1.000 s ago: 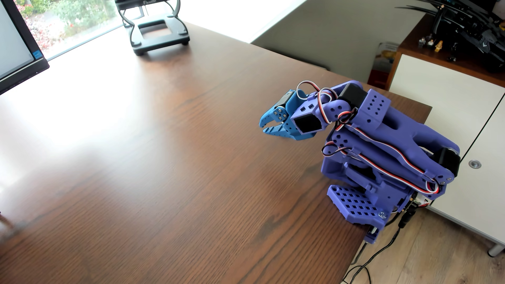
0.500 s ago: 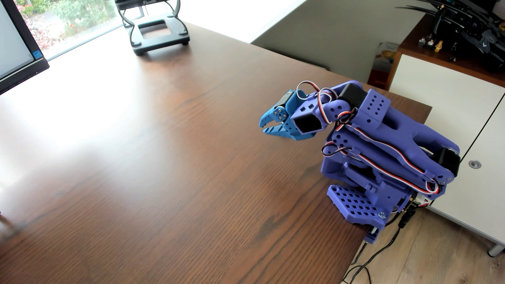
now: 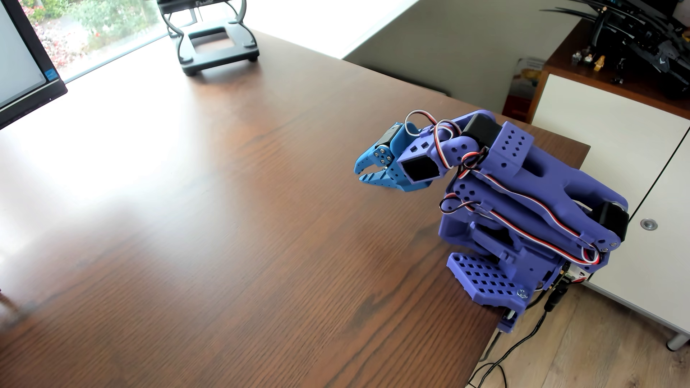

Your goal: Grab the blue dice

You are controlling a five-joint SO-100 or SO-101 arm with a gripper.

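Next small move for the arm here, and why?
Probably hold and look again: no blue dice shows anywhere on the table. The gripper hangs low over bare wood, jaws nearly closed with nothing visible between them. A dice hidden by the arm cannot be ruled out.

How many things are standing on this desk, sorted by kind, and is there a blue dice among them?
Robot arms: 1, purple, its light blue claw looking nearly shut with nothing visible in it
Black stands: 1, at the far end of the wooden desk
Monitors: 1, cut off at the left edge
Blue dice: 0 visible
Total: 3
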